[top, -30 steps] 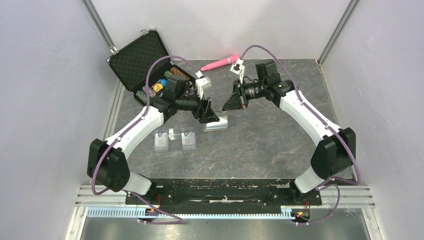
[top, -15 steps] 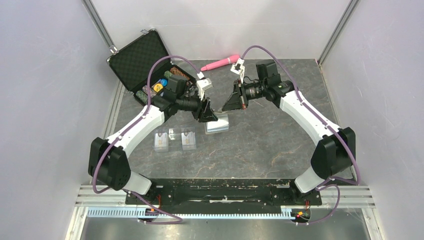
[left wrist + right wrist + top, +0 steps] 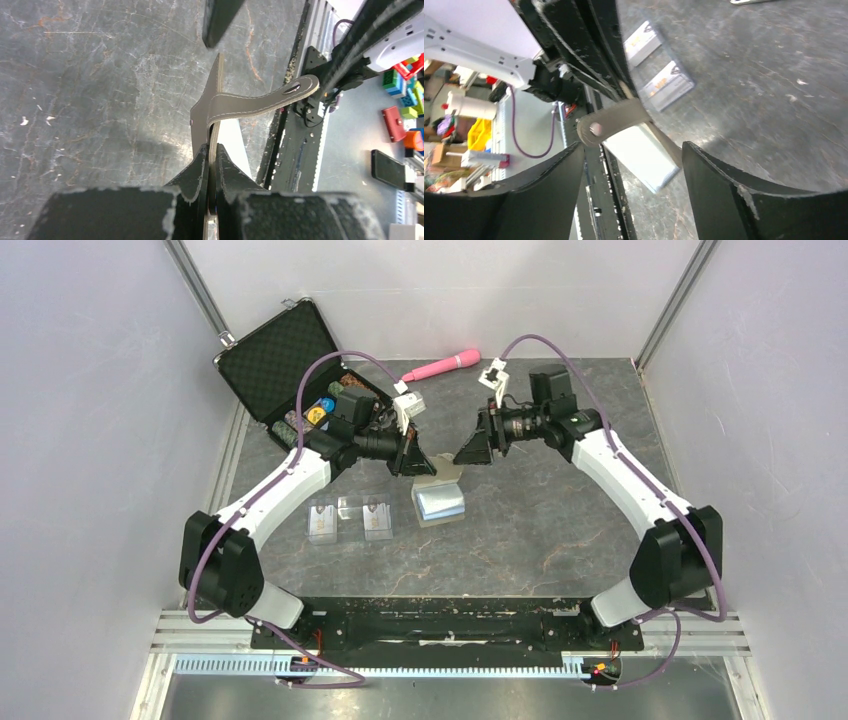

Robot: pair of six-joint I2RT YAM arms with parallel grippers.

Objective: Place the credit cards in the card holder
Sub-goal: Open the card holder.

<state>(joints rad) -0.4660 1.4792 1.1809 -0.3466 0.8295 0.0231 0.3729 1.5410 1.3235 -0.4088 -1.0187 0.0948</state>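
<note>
The khaki card holder (image 3: 440, 505) hangs open at the table's middle, its light-blue lining facing up. My left gripper (image 3: 424, 468) is shut on its upper flap; in the left wrist view the jaws (image 3: 212, 152) pinch the thin khaki flap edge-on, and the snap tab (image 3: 280, 95) curls off to the right. My right gripper (image 3: 463, 454) stands open just right of the holder and apart from it. In the right wrist view the snap tab (image 3: 611, 119) and pale lining (image 3: 641, 157) lie beyond its spread jaws (image 3: 634, 146). Two credit cards (image 3: 322, 522) (image 3: 377, 517) lie flat to the holder's left.
An open black case (image 3: 285, 360) with poker chips stands at the back left, close behind my left arm. A pink stick-shaped object (image 3: 440, 365) lies at the back centre. Walls close in on both sides.
My right gripper has opened, let go of the holder and drawn back to the right. My left gripper has shut on the flap. The holder has tilted, more of its lining now showing.
</note>
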